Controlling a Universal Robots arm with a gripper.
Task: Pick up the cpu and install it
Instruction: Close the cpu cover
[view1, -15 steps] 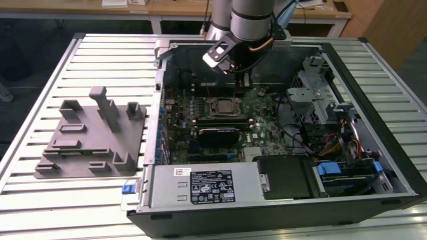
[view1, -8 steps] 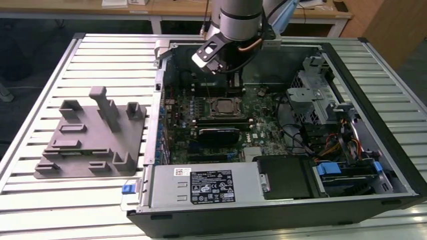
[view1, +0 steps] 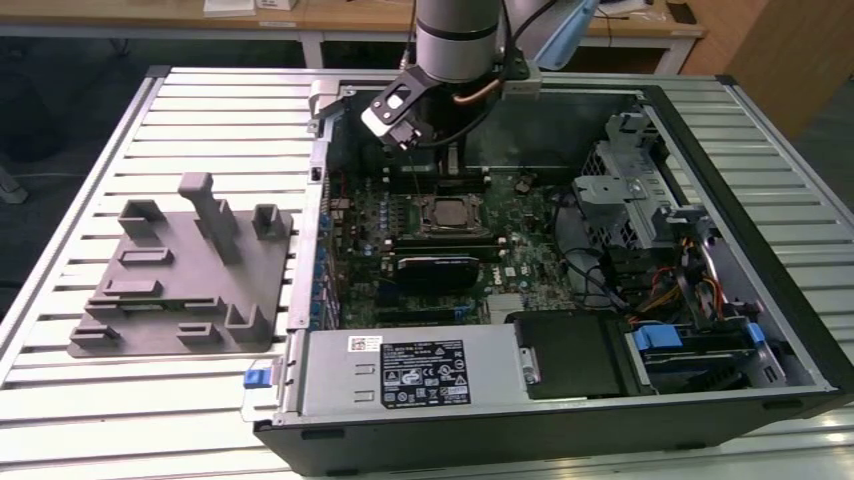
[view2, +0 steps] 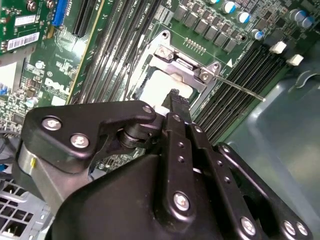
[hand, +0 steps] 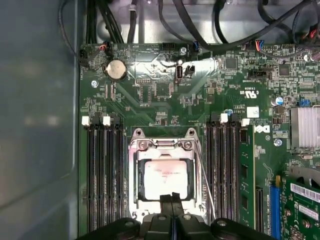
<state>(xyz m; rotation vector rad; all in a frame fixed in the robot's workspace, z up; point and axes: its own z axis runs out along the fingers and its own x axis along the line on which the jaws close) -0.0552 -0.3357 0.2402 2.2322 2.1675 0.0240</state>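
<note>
The cpu (hand: 166, 176), a flat square chip with a pale silvery top, lies in the metal-framed socket (hand: 162, 146) on the green motherboard (hand: 150, 95) inside the open computer case (view1: 747, 130). In the exterior view the cpu (view1: 447, 212) sits mid-board, below the arm (view1: 454, 40). My gripper (hand: 172, 197) hangs just above the chip's near edge, its two black fingertips pressed together with nothing between them. In the second wrist view the gripper (view2: 174, 94) stands over the cpu (view2: 155, 87). I cannot tell whether the tips touch the chip.
A thin socket lever (view2: 240, 90) sticks out beside the frame. Black memory slots (hand: 105, 170) flank the socket. A grey plastic tray with upright posts (view1: 187, 280) lies on the slatted table at the exterior view's left. The power supply (view1: 414, 370) and drive cage (view1: 641, 190) crowd the case.
</note>
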